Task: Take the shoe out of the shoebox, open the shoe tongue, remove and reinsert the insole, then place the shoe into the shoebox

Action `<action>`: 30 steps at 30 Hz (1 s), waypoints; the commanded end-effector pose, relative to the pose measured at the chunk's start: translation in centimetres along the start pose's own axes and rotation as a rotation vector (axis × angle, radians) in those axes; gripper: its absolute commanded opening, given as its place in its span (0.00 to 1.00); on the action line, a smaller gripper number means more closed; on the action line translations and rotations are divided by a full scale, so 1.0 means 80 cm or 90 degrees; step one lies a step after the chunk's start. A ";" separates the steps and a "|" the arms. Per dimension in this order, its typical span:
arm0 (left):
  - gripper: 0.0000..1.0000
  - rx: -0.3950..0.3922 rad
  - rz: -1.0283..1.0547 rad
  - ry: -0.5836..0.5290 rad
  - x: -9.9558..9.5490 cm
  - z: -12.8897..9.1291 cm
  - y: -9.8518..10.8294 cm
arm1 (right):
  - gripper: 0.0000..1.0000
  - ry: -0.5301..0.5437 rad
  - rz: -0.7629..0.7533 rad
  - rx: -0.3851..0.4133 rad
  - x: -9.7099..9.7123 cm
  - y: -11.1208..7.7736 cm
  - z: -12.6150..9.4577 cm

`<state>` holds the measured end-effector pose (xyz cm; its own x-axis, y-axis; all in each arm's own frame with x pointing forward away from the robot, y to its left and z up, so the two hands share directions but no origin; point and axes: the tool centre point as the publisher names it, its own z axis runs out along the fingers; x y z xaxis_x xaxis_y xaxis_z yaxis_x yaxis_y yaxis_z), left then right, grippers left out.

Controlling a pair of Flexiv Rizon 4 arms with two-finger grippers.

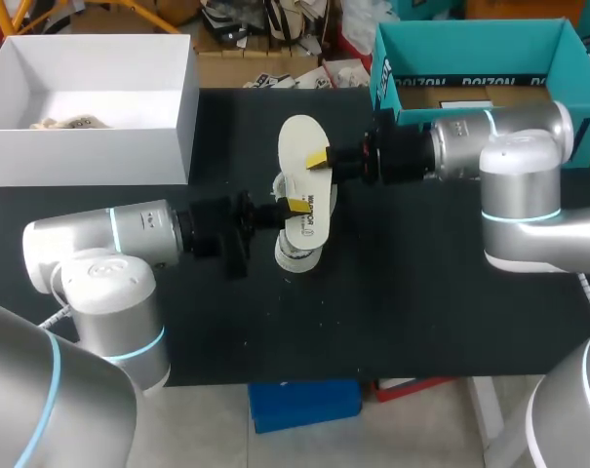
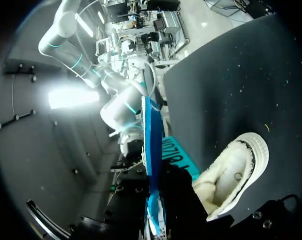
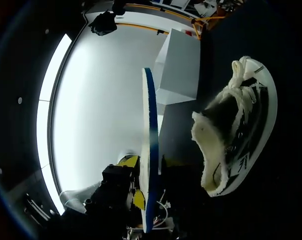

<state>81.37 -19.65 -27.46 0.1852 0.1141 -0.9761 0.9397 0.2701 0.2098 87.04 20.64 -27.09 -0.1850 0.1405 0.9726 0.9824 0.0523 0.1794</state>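
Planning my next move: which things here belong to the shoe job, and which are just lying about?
Job: insole, held by left gripper, right gripper closing on it; shoe on the table; white box, likely the shoebox.
Lying about: teal box; pale item in the white box.

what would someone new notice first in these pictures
A cream foam insole hangs over the middle of the black table, pinched by the left gripper, with the right gripper closing around it. Beneath it the white fleece-lined shoe rests on the table.
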 end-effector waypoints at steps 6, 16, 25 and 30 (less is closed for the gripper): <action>0.00 -0.001 0.001 0.003 -0.001 0.001 -0.001 | 0.00 -0.006 0.001 -0.004 -0.002 -0.004 0.003; 1.00 -0.011 0.001 0.066 -0.006 -0.002 -0.002 | 0.00 -0.006 0.001 -0.004 -0.002 -0.004 0.003; 1.00 -0.015 -0.016 0.391 -0.017 -0.046 0.005 | 0.00 -0.006 0.001 -0.004 -0.002 -0.004 0.003; 1.00 0.038 0.065 0.585 -0.028 -0.070 0.004 | 0.00 -0.006 0.001 -0.004 -0.002 -0.004 0.003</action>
<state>80.32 -16.27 -26.44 0.0958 0.4014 -0.9109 0.9229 0.3071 0.2324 86.85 20.67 -27.31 -0.1844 0.1471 0.9718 0.9827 0.0474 0.1793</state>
